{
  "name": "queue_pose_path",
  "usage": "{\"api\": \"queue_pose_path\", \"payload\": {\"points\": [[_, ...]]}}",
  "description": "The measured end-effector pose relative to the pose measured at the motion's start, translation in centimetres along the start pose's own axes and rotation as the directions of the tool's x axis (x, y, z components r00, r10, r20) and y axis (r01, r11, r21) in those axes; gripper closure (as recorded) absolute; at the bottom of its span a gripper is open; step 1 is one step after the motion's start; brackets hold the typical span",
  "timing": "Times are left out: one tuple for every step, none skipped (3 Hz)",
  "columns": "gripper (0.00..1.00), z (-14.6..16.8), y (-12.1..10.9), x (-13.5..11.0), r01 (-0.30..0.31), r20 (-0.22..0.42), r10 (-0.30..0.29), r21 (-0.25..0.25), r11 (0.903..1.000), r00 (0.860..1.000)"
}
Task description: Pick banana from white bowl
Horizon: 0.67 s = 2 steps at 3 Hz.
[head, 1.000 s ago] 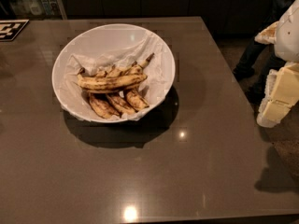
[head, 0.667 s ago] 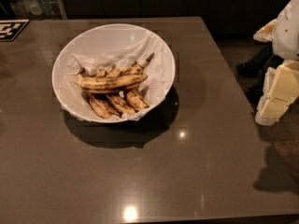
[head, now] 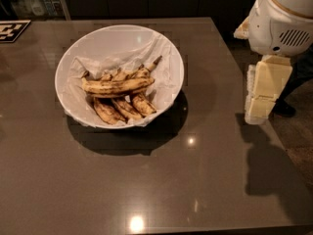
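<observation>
1. Dark brown glossy tabletop fills the view, with ceiling lights reflected in it.
2. The cream, blocky two-finger gripper hangs pointing down beside the table's right edge, below the white rounded arm housing. It is released; it grasps nothing.
3. Well apart from the gripper, toward the view's left, stands the large round white bowl, lined with crumpled white paper.
4. The long, gently curved, dull yellow banana with brown streaks lies crosswise inside the bowl, not touching the gripper.
5. On the banana's near side lies a fanned bunch of three shorter, browner bananas.
6. Farthest from the gripper, at the table's far left corner, lies a black-and-white patterned marker.
</observation>
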<state>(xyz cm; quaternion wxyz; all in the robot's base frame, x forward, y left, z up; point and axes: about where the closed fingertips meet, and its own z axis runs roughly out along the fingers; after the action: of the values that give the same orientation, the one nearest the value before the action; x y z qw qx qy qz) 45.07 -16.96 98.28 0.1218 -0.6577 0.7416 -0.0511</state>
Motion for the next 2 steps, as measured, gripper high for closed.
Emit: {"api": "queue_pose_path", "payload": {"points": [[0.00, 0.19, 0.03, -2.81, 0.072, -0.006, -0.072, -0.016, 0.9973, 0.997], [0.00, 0.07, -0.36, -3.14, 0.073, 0.005, -0.073, 0.005, 0.9973, 0.997]]}}
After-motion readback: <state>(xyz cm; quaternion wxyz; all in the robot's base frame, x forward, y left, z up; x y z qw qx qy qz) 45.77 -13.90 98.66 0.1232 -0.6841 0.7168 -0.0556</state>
